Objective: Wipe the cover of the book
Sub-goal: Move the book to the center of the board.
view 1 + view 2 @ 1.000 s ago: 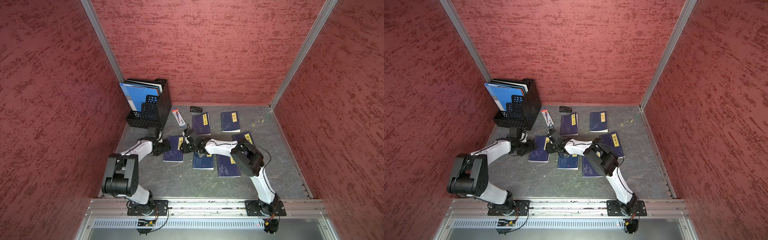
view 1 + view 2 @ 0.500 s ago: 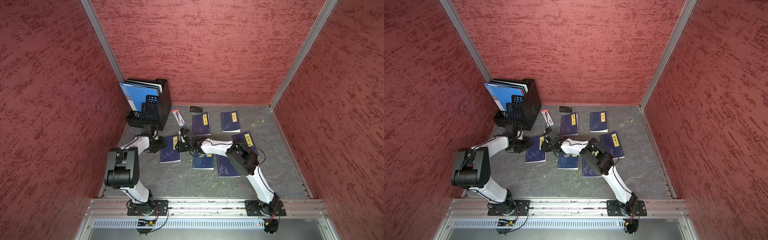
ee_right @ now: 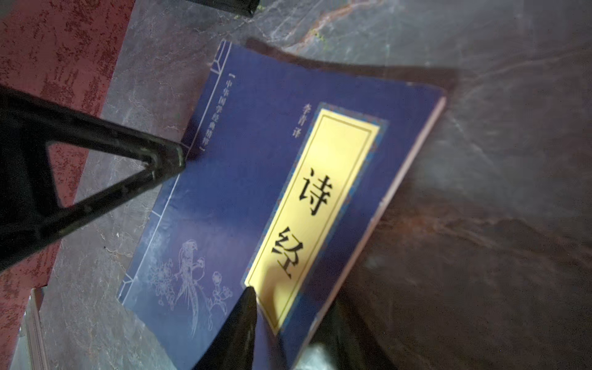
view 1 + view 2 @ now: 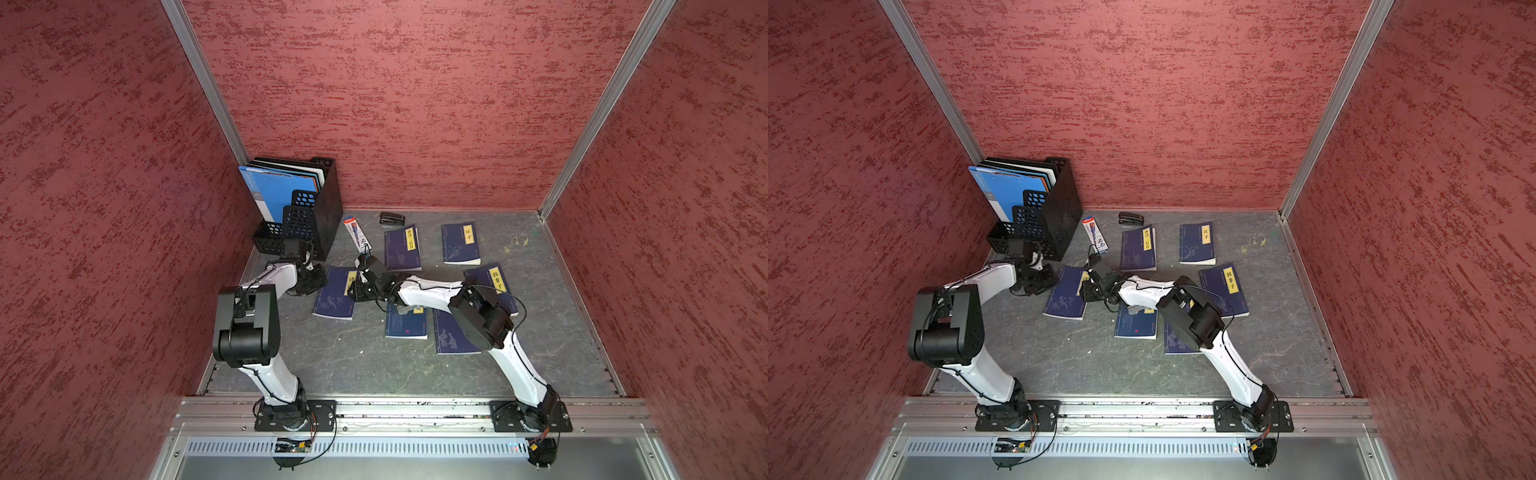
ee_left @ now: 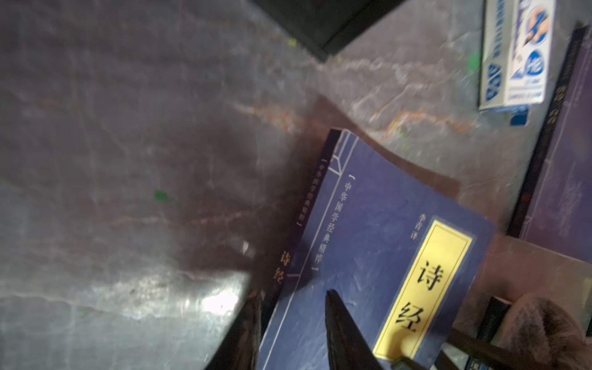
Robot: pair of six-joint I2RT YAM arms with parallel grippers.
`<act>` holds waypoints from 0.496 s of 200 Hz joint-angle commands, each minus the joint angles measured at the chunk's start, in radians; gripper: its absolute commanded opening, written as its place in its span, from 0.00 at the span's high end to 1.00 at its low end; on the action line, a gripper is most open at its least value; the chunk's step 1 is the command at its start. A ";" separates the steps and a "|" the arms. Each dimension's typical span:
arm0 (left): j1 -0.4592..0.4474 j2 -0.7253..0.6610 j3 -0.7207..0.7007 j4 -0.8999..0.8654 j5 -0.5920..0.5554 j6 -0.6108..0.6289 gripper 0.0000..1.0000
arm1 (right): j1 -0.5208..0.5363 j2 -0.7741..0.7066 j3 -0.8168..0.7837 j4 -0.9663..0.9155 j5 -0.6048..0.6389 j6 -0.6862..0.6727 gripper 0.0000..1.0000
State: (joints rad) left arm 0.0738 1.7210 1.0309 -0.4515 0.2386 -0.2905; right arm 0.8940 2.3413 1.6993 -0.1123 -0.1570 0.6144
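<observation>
While the blue book point(image 4: 334, 297) lies on the worktop point(image 4: 353, 357) near the black file rack point(image 4: 320, 208), the left gripper point(image 5: 291, 293) has its jaws apart astride the spine. The right gripper point(image 3: 291, 301) straddles the fore edge, and whether its jaws clamp anything I cannot tell.

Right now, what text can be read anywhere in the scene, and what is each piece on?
"诗经": yellow label on the leftmost book.
"中华国学经典精粹": same cover, beside the spine.
"庄子": back-right book.
"韩非子": rightmost book.
White-and-blue box: print blurred.
Other book titles: too small to read.
</observation>
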 commanded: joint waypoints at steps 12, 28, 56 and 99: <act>-0.005 0.023 0.025 -0.009 0.046 0.024 0.65 | 0.037 0.053 0.060 0.021 -0.056 0.017 0.61; 0.003 0.029 0.027 -0.008 0.041 0.024 0.65 | 0.037 0.067 0.083 0.020 -0.057 0.020 0.61; 0.013 0.026 0.021 -0.018 0.027 0.029 0.65 | 0.039 0.059 0.088 0.013 -0.035 0.016 0.59; 0.011 -0.029 -0.010 -0.009 0.022 0.026 0.58 | 0.039 -0.044 0.018 -0.039 0.057 -0.052 0.53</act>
State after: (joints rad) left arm 0.0803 1.7382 1.0382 -0.4564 0.2619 -0.2745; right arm 0.9306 2.3768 1.7515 -0.1020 -0.1730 0.6136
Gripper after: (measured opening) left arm 0.405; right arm 0.451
